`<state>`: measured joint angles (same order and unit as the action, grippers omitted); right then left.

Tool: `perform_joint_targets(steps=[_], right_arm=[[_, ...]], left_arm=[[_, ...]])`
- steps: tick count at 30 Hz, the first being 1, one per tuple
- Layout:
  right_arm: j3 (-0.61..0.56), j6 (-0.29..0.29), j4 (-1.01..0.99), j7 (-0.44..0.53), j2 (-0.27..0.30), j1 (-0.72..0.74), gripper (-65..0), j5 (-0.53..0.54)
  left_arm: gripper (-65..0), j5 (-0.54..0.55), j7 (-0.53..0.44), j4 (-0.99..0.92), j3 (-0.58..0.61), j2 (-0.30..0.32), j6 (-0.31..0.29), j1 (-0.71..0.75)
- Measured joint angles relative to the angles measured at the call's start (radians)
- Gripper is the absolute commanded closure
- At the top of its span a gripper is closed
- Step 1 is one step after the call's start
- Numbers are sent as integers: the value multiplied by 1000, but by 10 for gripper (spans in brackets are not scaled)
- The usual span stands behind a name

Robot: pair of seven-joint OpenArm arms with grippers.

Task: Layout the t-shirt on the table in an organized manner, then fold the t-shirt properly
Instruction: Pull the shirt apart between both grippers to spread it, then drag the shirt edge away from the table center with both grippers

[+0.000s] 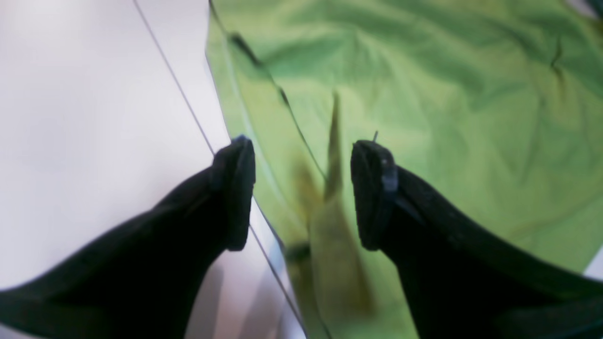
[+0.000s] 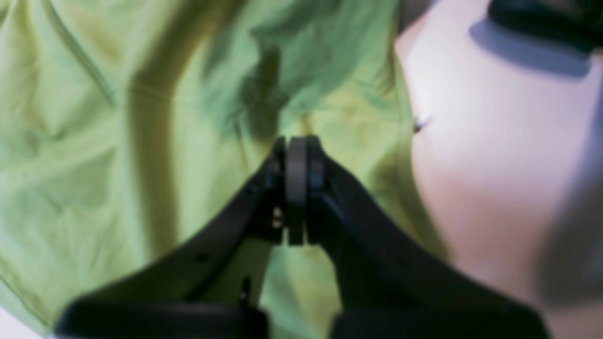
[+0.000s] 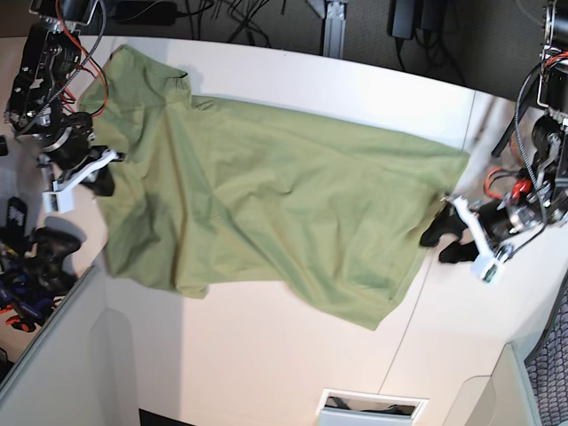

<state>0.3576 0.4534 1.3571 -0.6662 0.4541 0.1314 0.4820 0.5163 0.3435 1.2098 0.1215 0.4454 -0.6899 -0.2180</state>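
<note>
Spreading the shirt (image 3: 275, 204) flat, you should lower the part-open left end effector (image 1: 301, 188) over the hem; the right end effector (image 2: 296, 188) is closed on cloth.

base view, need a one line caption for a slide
Olive t-shirt spread wrinkled across the white table, open left gripper at its hem edge, shut right gripper at the opposite end.

Robotics lab: cables (image 3: 222, 18), arm mounts.
</note>
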Motion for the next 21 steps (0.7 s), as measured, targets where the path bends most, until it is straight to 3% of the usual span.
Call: perform_joint_targets(steps=[5,15,21], right_arm=[[-48,-5,-107,3,-19,35,0,-8],[-192,-5,-118,8,-17,34,0,-41],[-192,-5,-117,13,-13,17,0,-45]], left_arm=[[-356,-1,-4,0,2,-6,0,69],[-356,-47,-45,4,2,-36,-3,144],[-356,-52,-82,12,2,5,-10,190]])
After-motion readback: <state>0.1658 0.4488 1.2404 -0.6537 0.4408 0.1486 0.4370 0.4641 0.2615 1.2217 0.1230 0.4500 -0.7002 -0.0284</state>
